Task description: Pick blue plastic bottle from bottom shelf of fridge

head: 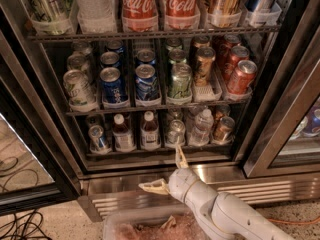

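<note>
Fingers [180,156] on your gripper [160,167] were splayed wide with nothing in them, one poking up toward the bottom shelf [135,153], the other out to the left. The gripper hung low, right in front of the fridge's [235,172] steel base. The bottle [149,131] stood upright on that shelf, up and left of the raised finger, with a lookalike [122,133] just beside it on the left.

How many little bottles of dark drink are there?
2, side by side on the bottom shelf: left bottle, right bottle. More may hide behind. The claw hangs open below them.
</note>
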Motion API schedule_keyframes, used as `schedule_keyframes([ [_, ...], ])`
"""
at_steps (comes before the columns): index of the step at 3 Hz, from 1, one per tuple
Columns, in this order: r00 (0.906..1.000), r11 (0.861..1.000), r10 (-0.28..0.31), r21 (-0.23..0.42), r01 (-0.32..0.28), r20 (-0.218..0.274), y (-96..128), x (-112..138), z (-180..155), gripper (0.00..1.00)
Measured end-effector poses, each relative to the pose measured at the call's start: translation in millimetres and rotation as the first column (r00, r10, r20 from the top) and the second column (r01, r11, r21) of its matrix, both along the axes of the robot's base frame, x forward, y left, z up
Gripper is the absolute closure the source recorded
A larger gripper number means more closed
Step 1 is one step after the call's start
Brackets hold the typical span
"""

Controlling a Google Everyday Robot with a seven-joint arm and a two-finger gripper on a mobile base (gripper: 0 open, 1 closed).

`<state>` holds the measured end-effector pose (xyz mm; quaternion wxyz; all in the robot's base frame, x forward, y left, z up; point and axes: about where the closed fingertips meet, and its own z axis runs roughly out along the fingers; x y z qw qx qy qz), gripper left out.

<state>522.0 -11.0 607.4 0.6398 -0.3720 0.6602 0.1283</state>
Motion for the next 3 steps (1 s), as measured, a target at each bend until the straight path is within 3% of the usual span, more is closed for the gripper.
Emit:
schedule_keyframes([
  [3,0.9956,0.995,0.093,0.026,-0.093,0.012,28,25,1,0.0],
])
